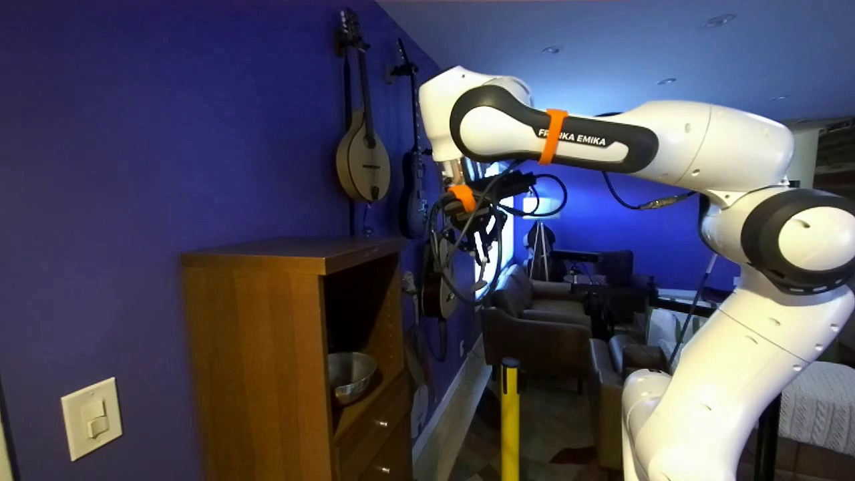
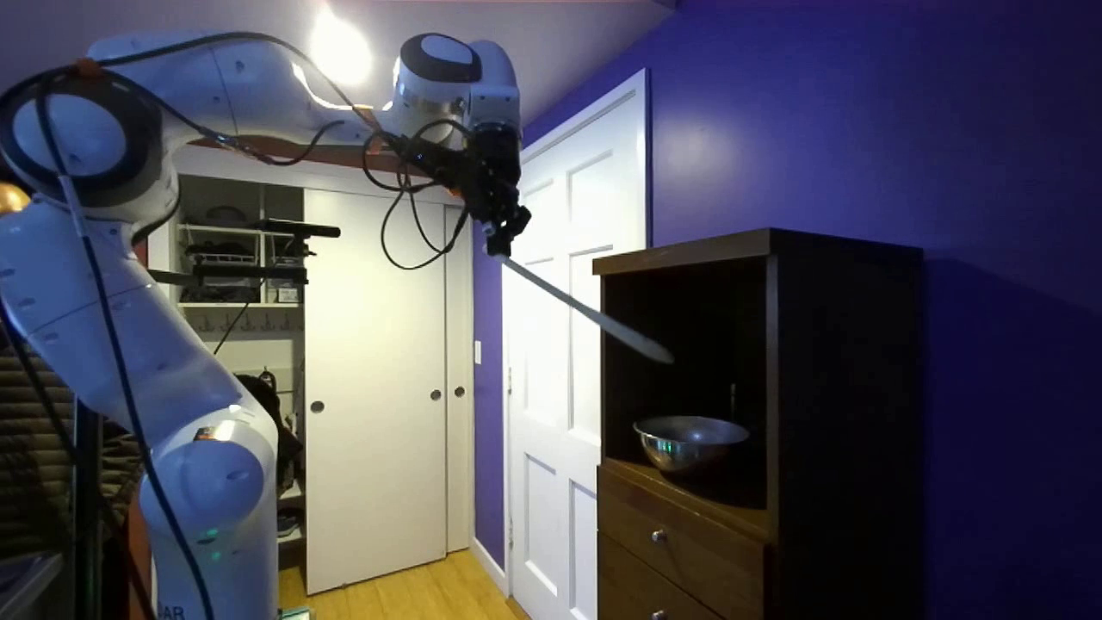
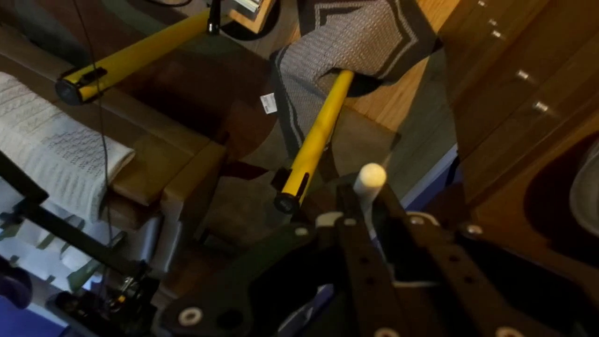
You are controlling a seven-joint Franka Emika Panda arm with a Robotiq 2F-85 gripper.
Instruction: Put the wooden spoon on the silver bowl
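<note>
The wooden spoon is long and pale. My gripper is shut on its handle end, and the spoon slants down toward the cabinet opening in an exterior view. In the wrist view the gripper has the round handle end of the spoon between its fingertips. The silver bowl sits upright on the shelf inside the cabinet, lower than the gripper and apart from the spoon. The bowl also shows in an exterior view, partly hidden by the cabinet side, and at the right edge of the wrist view.
The wooden cabinet has a top board over the open shelf and drawers below. A yellow post stands near it. Guitars and a mandolin hang on the wall behind. A sofa is farther off.
</note>
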